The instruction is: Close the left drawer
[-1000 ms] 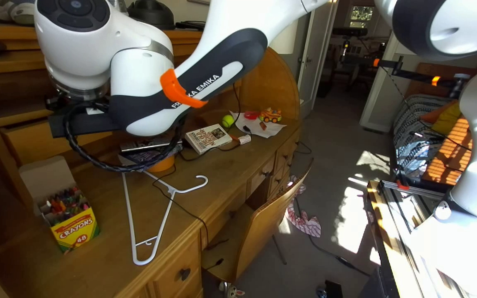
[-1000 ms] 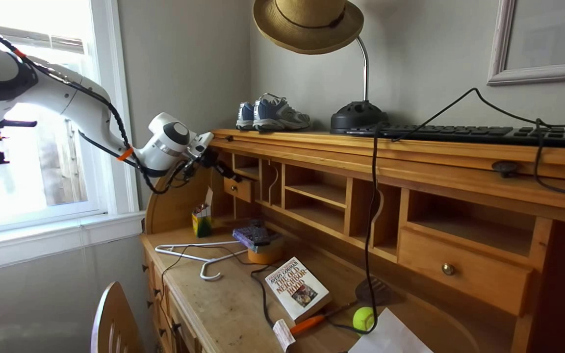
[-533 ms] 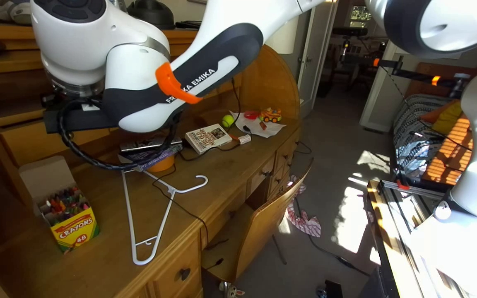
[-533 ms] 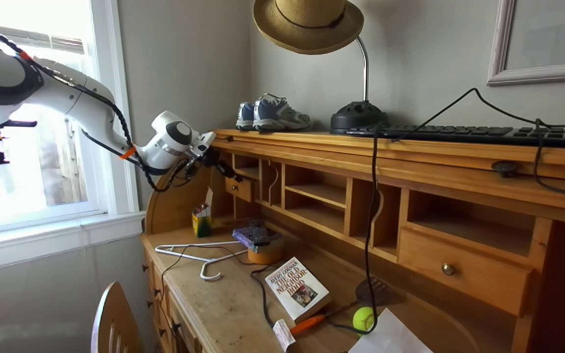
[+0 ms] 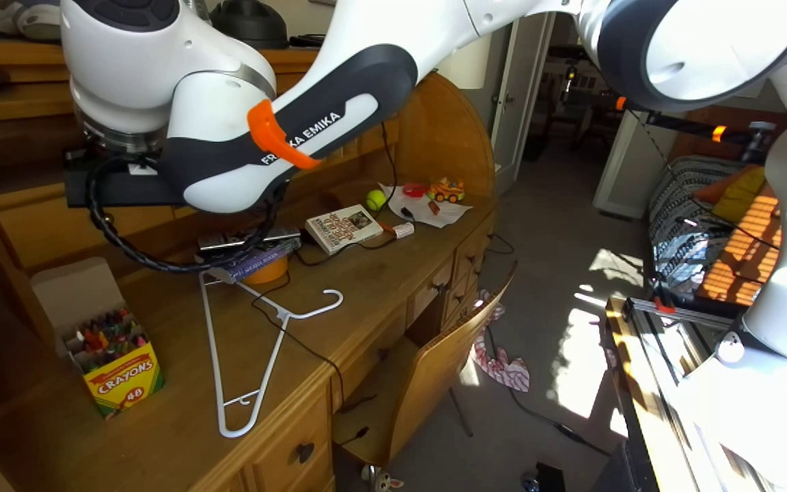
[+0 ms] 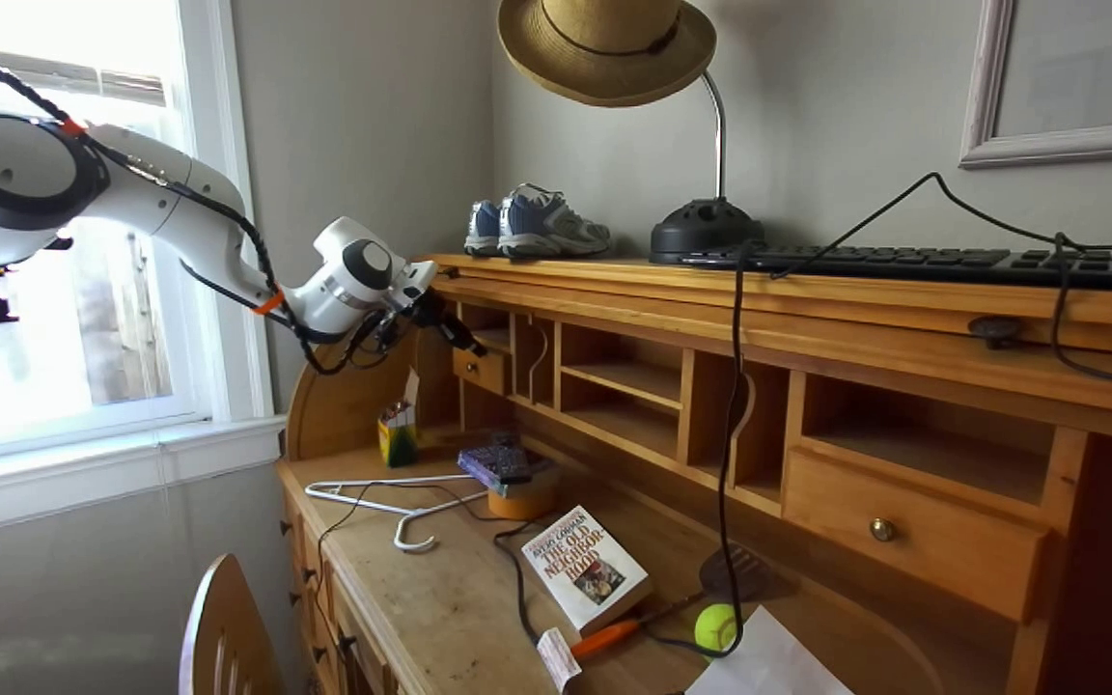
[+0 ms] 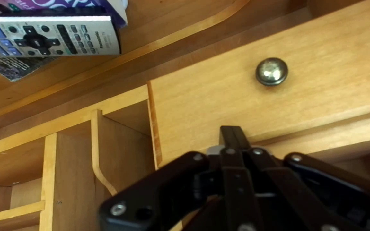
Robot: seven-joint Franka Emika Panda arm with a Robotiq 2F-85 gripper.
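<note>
The left drawer [image 6: 485, 372] is a small, low, wide wooden drawer, honey-brown, with a plain flat front and one round, domed metal knob [image 7: 271, 71], dark-rimmed and shiny, near the middle. In an exterior view it sits toward the left end of the pigeonhole row [image 6: 686, 396], directly beneath an open slot [image 6: 486, 320]. It is almost closed: its front stands slightly out from the wooden frame [image 7: 125, 98]. In the wrist view its face runs at a slant, cut off at the right edge.
</note>
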